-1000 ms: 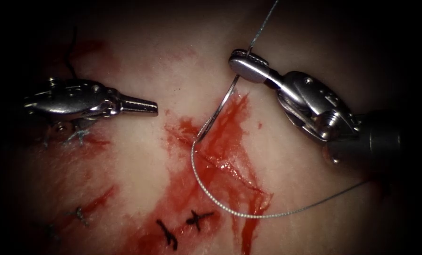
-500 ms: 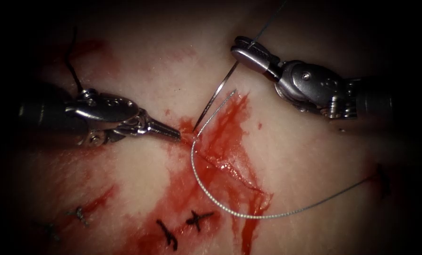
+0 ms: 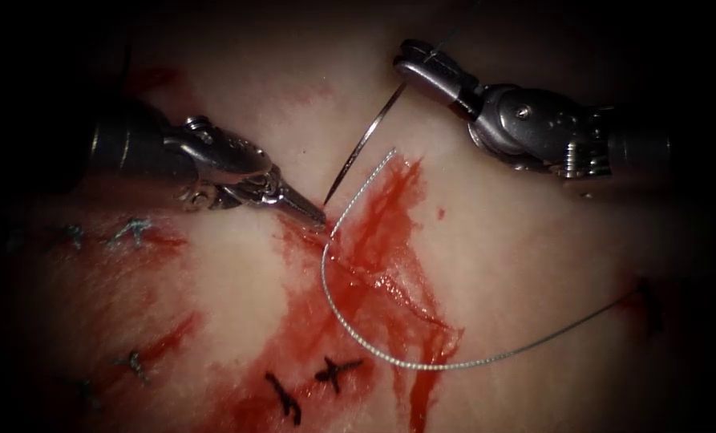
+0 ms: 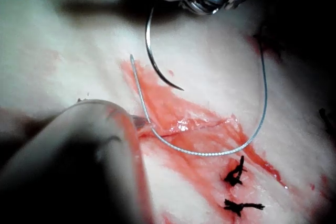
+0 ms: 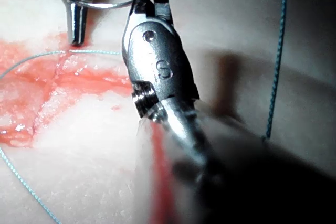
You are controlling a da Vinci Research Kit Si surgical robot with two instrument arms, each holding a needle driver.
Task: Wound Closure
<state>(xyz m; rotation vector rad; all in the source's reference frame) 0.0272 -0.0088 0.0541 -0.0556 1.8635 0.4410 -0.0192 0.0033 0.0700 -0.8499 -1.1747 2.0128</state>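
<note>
left claw (image 3: 313, 215): closed, angled down-right | right claw (image 3: 412, 70): clamped, pointing up-left

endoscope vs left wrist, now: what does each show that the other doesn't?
Endoscope: left end effector, shut and empty, tip at the left edge of the cut; blue stitches further left. Left wrist: the needle, its curve side-on, tip off the tissue. Both: right end effector gripping the needle near its thread end, the thread loop, dark stitches.

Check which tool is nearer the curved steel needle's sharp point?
Left. The left tool has its tip just beside the needle point, apart; the right tool grips the needle's opposite end.
</note>
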